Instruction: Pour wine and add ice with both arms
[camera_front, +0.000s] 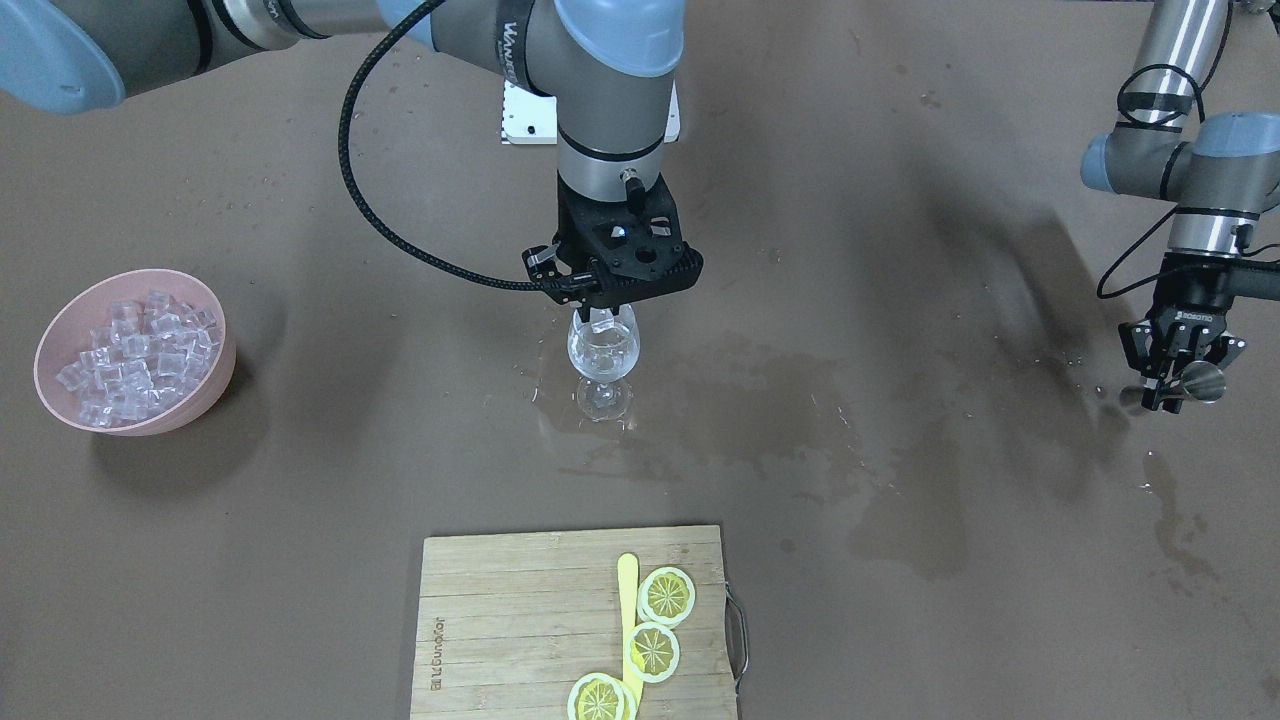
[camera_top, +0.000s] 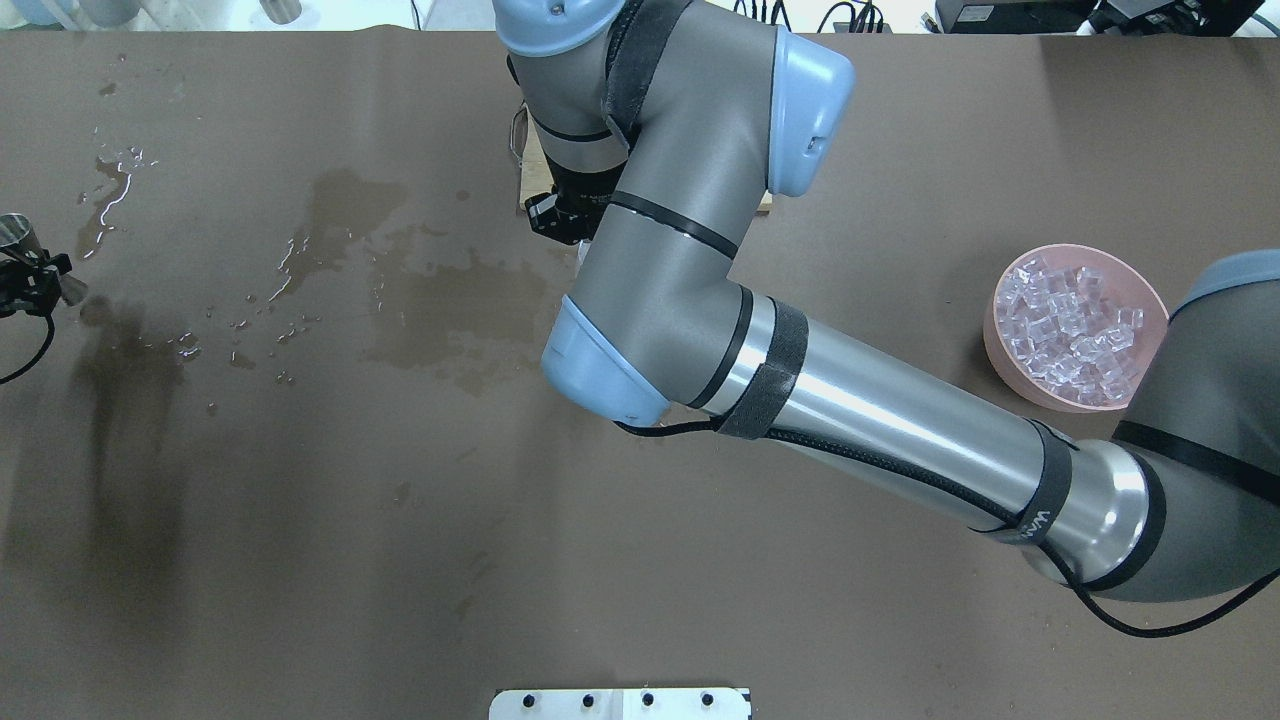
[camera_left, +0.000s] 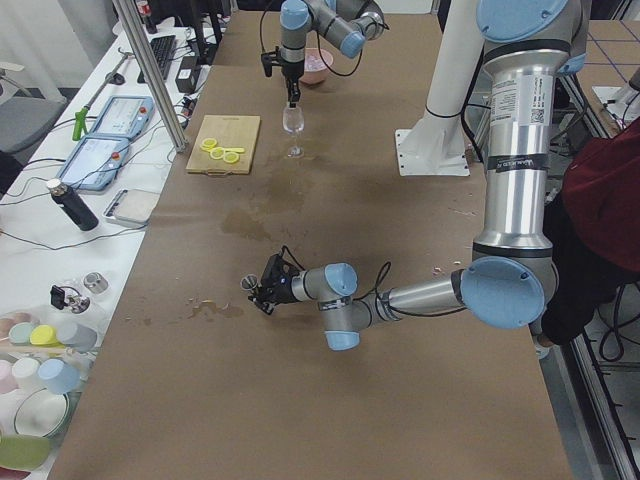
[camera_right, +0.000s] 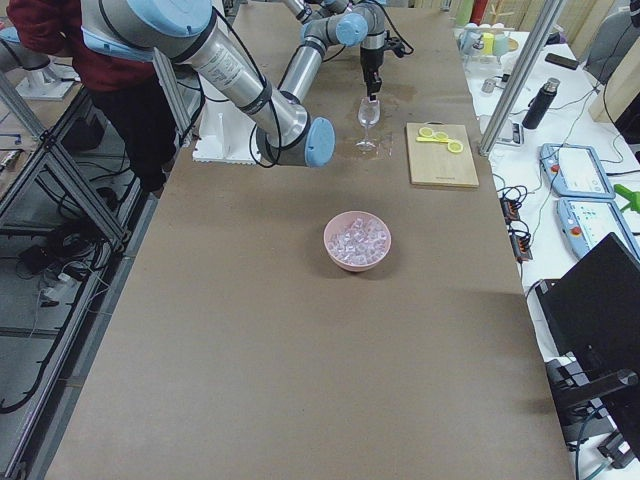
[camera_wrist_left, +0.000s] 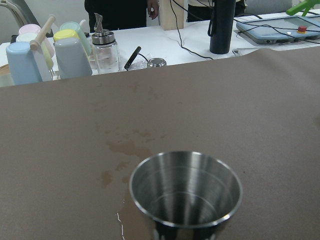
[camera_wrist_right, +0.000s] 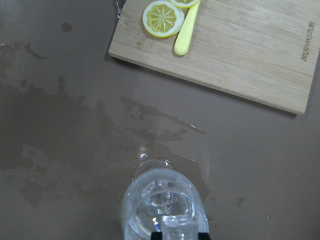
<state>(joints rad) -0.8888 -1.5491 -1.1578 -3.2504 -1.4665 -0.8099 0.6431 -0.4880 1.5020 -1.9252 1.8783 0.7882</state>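
Note:
A stemmed wine glass (camera_front: 603, 358) stands mid-table with clear wine in its bowl; it also shows in the right wrist view (camera_wrist_right: 162, 200). My right gripper (camera_front: 600, 315) hangs directly over its rim, shut on one clear ice cube (camera_front: 600, 321), which also shows between the fingertips (camera_wrist_right: 178, 225). More ice (camera_front: 135, 350) fills a pink bowl (camera_front: 215, 385). Well away from the glass, my left gripper (camera_front: 1172, 385) is shut on a steel jigger (camera_front: 1203, 381); the jigger (camera_wrist_left: 186, 192) looks empty. In the overhead view my right arm (camera_top: 690, 270) hides the glass.
A bamboo cutting board (camera_front: 520, 620) with lemon slices (camera_front: 666, 596) and a yellow stick (camera_front: 628, 600) lies in front of the glass. Wet spill patches (camera_front: 760, 400) darken the brown cover. Cups and a bottle (camera_wrist_left: 222, 25) stand on a side bench.

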